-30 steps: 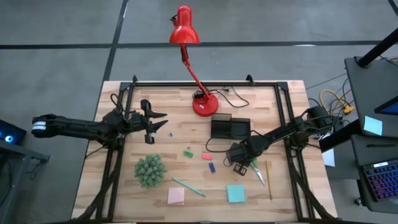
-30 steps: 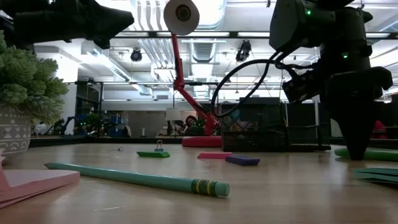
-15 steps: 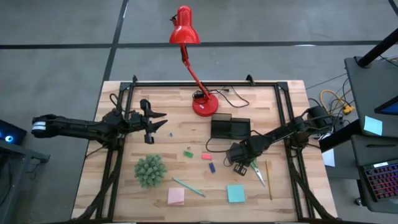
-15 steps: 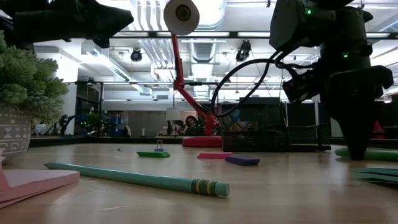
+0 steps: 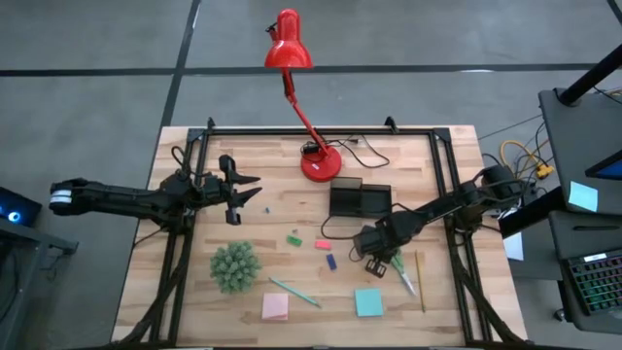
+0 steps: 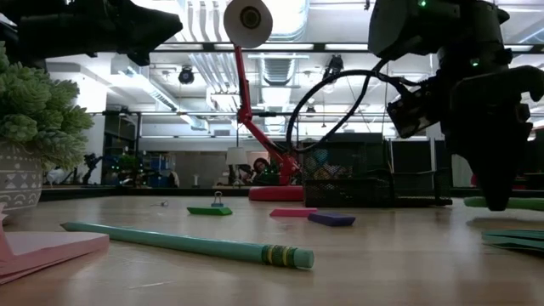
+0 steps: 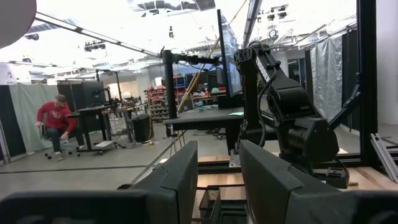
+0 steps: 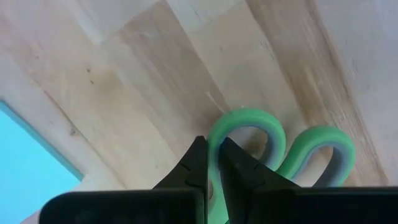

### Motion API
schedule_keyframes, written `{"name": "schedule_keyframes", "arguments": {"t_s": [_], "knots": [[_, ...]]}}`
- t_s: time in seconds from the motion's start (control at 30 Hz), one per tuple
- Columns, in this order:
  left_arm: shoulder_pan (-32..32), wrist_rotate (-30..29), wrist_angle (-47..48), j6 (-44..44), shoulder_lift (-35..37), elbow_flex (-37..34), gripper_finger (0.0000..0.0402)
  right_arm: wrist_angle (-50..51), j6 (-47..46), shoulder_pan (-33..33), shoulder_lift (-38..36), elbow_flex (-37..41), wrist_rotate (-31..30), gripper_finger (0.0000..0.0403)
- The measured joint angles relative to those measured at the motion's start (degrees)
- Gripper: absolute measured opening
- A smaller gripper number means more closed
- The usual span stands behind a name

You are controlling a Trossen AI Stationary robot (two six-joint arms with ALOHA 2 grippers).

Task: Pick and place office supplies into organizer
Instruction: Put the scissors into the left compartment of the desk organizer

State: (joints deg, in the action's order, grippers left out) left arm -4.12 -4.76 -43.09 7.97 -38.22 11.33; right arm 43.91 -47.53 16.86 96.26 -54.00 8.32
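Observation:
Green-handled scissors (image 5: 401, 267) lie on the wooden table right of centre, and my right gripper (image 5: 386, 261) points down at their handle end, shut on it. The black organizer (image 5: 360, 201) stands just beyond. A thin pencil (image 5: 420, 282) lies to the right of the scissors. The teal pencil (image 5: 294, 292), a pink pad (image 5: 275, 307) and a light-blue pad (image 5: 368, 302) lie near the front edge. Small green (image 5: 293, 239), red-pink (image 5: 323, 245) and purple (image 5: 330, 262) pieces lie mid-table. My left gripper (image 5: 248, 192) hovers open over the table's left part, holding nothing. My right gripper pinches the rim of one green handle loop (image 8: 216, 138) of the scissors between its two fingers. The fingers come from above, pointing down. The scissors' handle end is lifted slightly off the wood, both loops (image 8: 314, 155) showing past the fingers.
A red desk lamp's base (image 5: 321, 163) stands behind the organizer, its cable trailing to the right. A green potted plant sits front left. Black frame rails (image 5: 437, 170) run along the table's sides. A seated person (image 7: 56, 121) shows in the room beyond.

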Motion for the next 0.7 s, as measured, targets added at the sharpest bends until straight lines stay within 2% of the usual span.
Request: {"name": "schedule_keyframes", "arguments": {"t_s": [0.23,0.7], "knots": [[-0.02,-0.01,0.00,-0.01,0.00,-0.01,0.0107,-0.03,0.12,-0.12,-2.20,-0.91,-1.21,0.0013],[-0.01,-0.01,-0.01,-0.02,0.00,0.00,0.0107,0.23,1.00,-0.31,-8.97,-4.77,-13.83,0.0013]]}}
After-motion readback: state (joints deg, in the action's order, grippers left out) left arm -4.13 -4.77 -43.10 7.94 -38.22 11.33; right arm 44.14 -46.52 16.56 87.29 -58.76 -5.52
